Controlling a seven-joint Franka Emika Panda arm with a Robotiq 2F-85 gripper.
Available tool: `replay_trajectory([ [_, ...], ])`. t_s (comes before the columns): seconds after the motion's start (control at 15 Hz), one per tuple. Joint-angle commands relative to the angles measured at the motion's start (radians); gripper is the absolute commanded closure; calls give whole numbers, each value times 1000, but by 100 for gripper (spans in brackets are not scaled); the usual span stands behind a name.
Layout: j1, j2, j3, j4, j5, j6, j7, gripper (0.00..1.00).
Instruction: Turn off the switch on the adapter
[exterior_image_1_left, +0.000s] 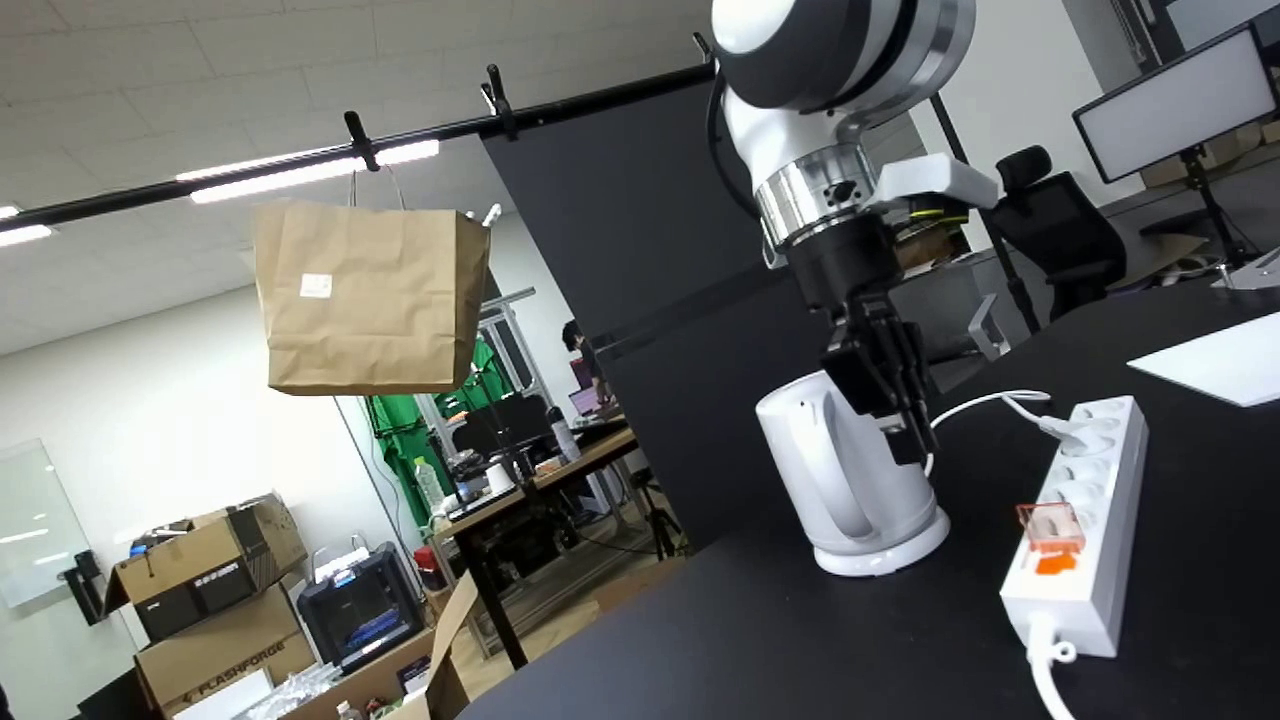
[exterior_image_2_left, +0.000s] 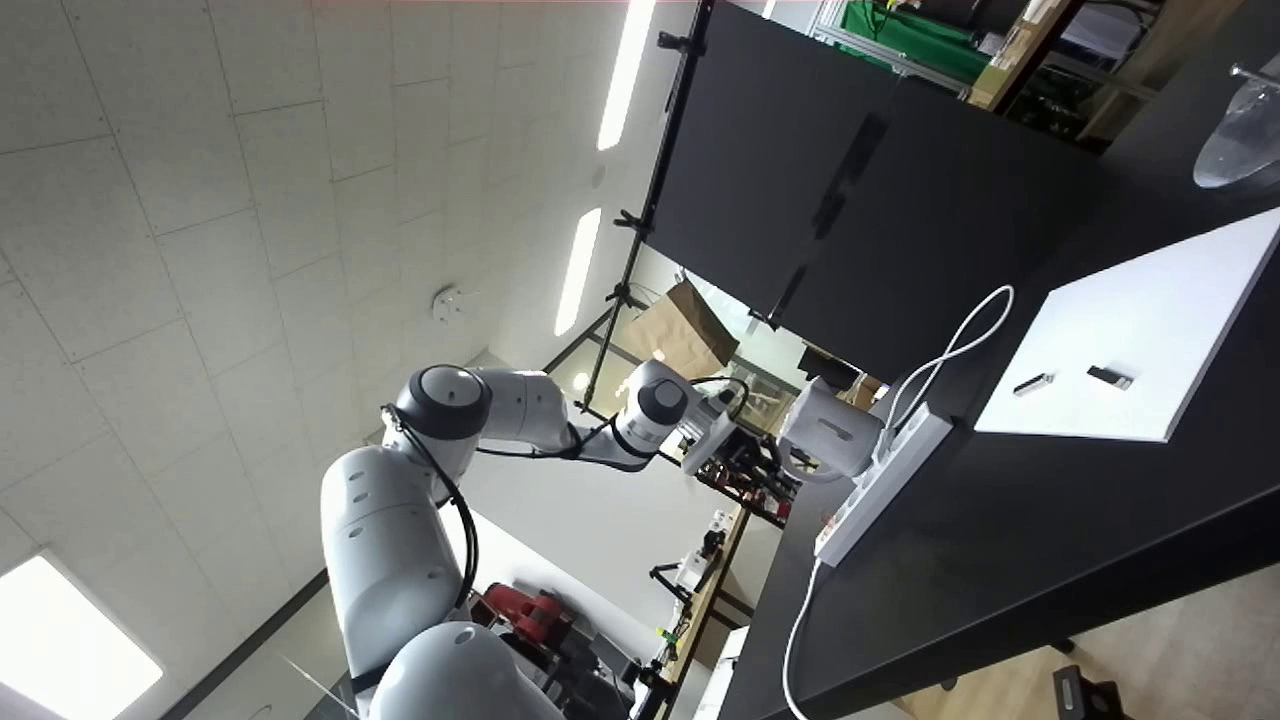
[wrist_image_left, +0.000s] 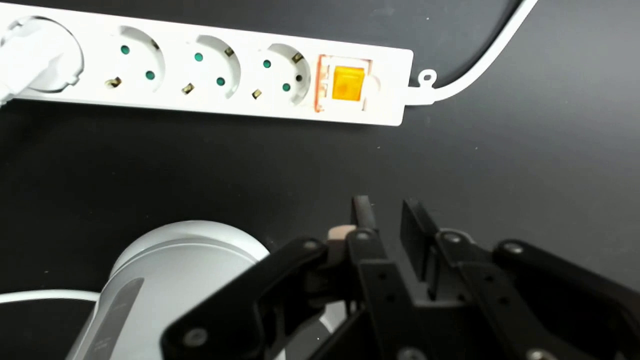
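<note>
The adapter, a long white power strip, lies on the black table in both exterior views (exterior_image_1_left: 1128, 530) (exterior_image_2_left: 885, 500) and across the top of the wrist view (wrist_image_left: 172, 65). Its switch (wrist_image_left: 348, 83) glows orange at the cable end; it also shows in an exterior view (exterior_image_1_left: 1056, 564). A clear orange-red cover (exterior_image_1_left: 1045, 520) stands raised beside the switch. My gripper (wrist_image_left: 385, 215) has a narrow gap between its fingers with nothing in it. In the exterior views (exterior_image_1_left: 912, 440) (exterior_image_2_left: 785, 485) it is above the table by the kettle, apart from the strip. The switch is unobstructed in the wrist view.
A white kettle (exterior_image_1_left: 800, 450) stands close beside the gripper and shows at the lower left of the wrist view (wrist_image_left: 185, 285). A white plug (wrist_image_left: 35, 55) sits in the strip's far socket. A white board (exterior_image_2_left: 1130, 330) lies beyond the strip. White cables run along the table.
</note>
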Motion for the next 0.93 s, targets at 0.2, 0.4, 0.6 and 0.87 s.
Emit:
replay_trajectory([
  [0.2,21,-78,2,-79,-5,-9,6,27],
  [0.4,25,-41,1,-46,-1,-2,1,32],
  [0.6,26,-36,1,-46,-1,0,1,13],
  [0.87,25,-34,1,-46,-1,0,1,13],
])
